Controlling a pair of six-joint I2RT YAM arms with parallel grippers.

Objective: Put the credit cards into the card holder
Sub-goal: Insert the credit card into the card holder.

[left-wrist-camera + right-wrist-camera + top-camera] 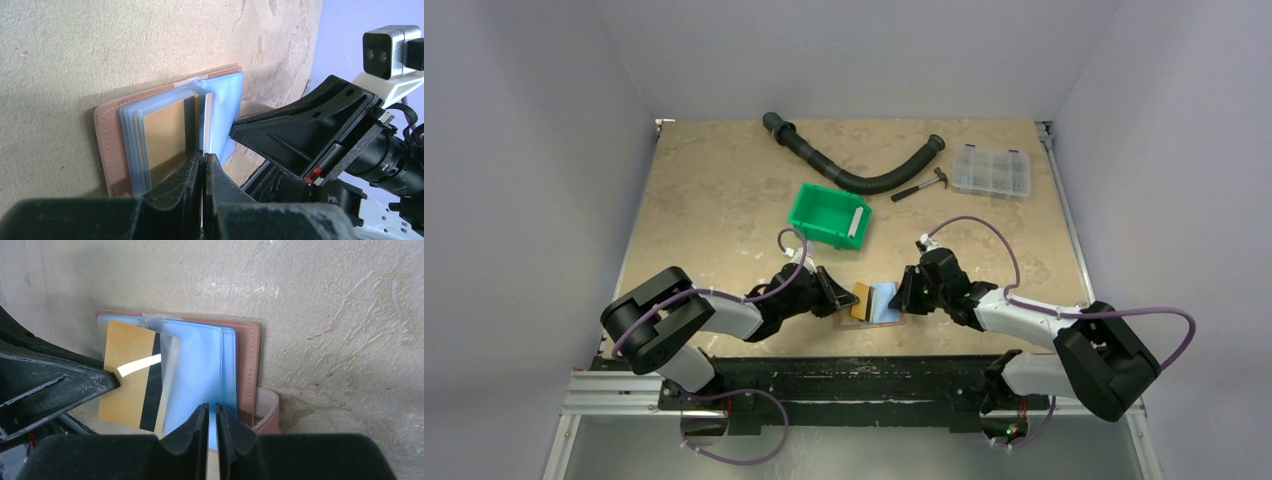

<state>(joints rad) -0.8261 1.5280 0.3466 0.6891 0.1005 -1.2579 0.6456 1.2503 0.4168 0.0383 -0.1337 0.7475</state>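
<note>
Item: card holder (248,365), reddish-brown leather, lying open flat at the near edge of the worktop (724,200), about midway along it, between your two claws.
Holder contents: a stack of bluish see-through leaves; its strap (267,410) curls out at the right side.
Yellow-gold card (127,375): on the holder's left half. The end with the dark stripe is already under a clear leaf (167,370); the other end shows bare. Judged partly seated, not fully home.
Light blue card: you cannot pick it out for certain. The right half shows a blue stitched leaf (192,370), and the card may sit inside it.
Left claw (204,157): clenched tight, its tip at the gold card's bare end, with a thin pale edge nipped between the fingers. Whether that edge is leaf or card cannot be told.
Right claw (211,410): drawn in to a narrow slit over the near edge of the holder's right half. It appears to pinch the holder and steady it.
Progress: late stage, by judgement. Left for you: slide the gold card fully in, then confirm where the blue one is.
Green bin (834,193): mid-worktop, well apart from the holder. A pale strip (856,225) lies along its right wall; nothing else shows inside.
Clear compartment box (991,170): near the far right corner, lid shut, contents too small to tell.
</note>
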